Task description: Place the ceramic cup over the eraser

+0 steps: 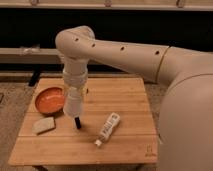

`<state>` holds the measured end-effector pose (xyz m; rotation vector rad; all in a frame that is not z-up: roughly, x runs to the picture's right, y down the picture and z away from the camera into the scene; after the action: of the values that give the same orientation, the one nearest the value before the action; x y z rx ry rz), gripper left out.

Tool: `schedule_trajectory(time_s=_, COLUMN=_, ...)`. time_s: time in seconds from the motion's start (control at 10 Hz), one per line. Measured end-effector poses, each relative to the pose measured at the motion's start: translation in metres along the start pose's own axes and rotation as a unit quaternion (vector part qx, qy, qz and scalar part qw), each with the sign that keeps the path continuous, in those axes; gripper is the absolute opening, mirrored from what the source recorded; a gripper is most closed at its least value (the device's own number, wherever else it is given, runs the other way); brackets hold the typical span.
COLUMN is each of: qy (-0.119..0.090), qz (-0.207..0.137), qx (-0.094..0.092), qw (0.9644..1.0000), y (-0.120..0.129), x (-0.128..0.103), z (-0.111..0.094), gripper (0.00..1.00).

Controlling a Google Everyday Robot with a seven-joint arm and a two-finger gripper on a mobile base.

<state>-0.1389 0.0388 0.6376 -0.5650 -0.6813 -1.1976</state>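
The ceramic cup (pixel 73 106), plain white and tapered, hangs from my gripper (pixel 74 95) at the end of the arm that reaches down from the upper right. The gripper is shut on the cup. The cup is over the left middle of the wooden table (pixel 125 95), directly above the upper end of the eraser (pixel 78 123). The eraser is a slim black stick lying on the table, and only its lower end shows below the cup. I cannot tell whether the cup touches the eraser or the table.
An orange bowl (pixel 48 100) sits just left of the cup. A pale beige block (pixel 43 125) lies at the front left. A white bottle with a label (pixel 108 128) lies on its side right of the eraser. My arm's large white body fills the right side.
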Motion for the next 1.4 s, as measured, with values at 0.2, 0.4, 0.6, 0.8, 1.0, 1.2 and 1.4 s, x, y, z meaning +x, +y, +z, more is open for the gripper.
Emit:
schedule_trajectory(time_s=0.2, qy=-0.004, qz=-0.006, qx=-0.01, qw=0.9999, y=0.0, x=-0.001, z=0.013, gripper=0.0)
schedule_trajectory(time_s=0.4, qy=-0.007, qz=-0.007, qx=-0.019, qw=0.9998, y=0.0, x=-0.002, z=0.025, gripper=0.0)
schedule_trajectory(time_s=0.6, qy=-0.006, qz=-0.006, qx=-0.026, qw=0.9996, y=0.001, x=-0.001, z=0.04, gripper=0.0)
schedule_trajectory(time_s=0.8, qy=-0.002, qz=-0.004, qx=-0.028, qw=0.9996, y=-0.002, x=0.003, z=0.051, gripper=0.0)
schedule_trajectory(time_s=1.0, qy=0.01, qz=0.001, qx=-0.027, qw=0.9996, y=-0.001, x=0.011, z=0.062, gripper=0.0)
schedule_trajectory(time_s=1.2, qy=0.031, qz=0.002, qx=-0.028, qw=0.9991, y=0.0, x=0.018, z=0.072, gripper=0.0)
schedule_trajectory(time_s=1.4, qy=0.049, qz=-0.003, qx=-0.036, qw=0.9981, y=0.001, x=0.022, z=0.087, gripper=0.12)
